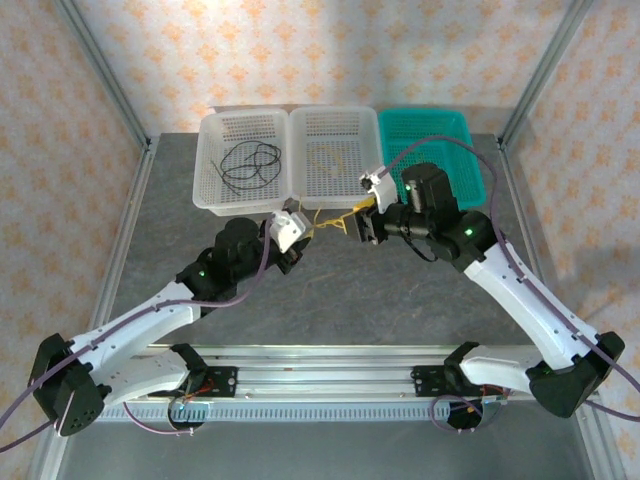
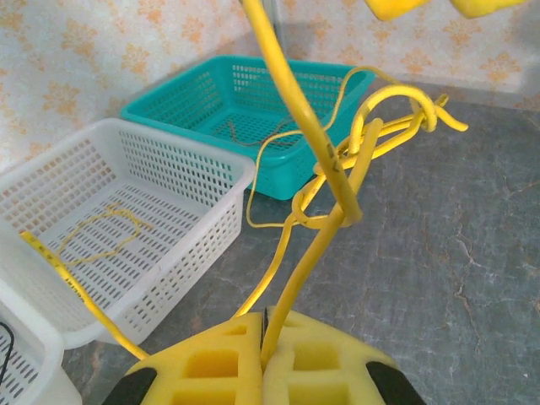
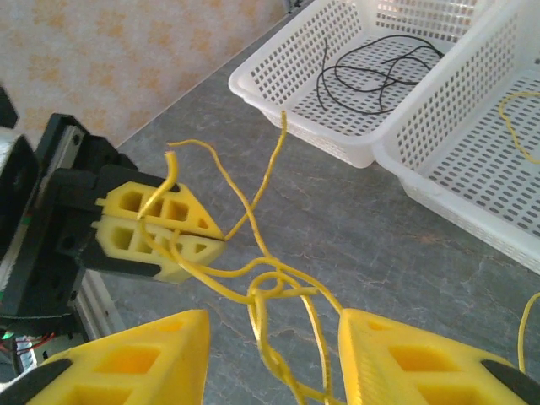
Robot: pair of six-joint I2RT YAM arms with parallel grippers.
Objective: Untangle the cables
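A knotted bundle of yellow cables [image 1: 330, 222] hangs between my two grippers, above the grey table and in front of the baskets. My left gripper [image 2: 266, 327] is shut on a yellow cable that rises to the knot [image 2: 337, 211]. In the right wrist view the left gripper [image 3: 164, 232] pinches yellow strands. My right gripper [image 3: 274, 354] is open, and the knot [image 3: 272, 288] and several strands hang between its spread fingers without being pinched. Seen from above, the left gripper [image 1: 300, 238] and right gripper [image 1: 355, 225] face each other closely.
Three baskets stand in a row at the back. The left white basket [image 1: 212, 190] holds black cables [image 1: 252, 165]. The middle white basket [image 1: 296, 185] holds a yellow cable [image 1: 335, 160]. The teal basket [image 1: 470, 180] holds a thin cable [image 2: 245, 126]. Bare grey table lies in front.
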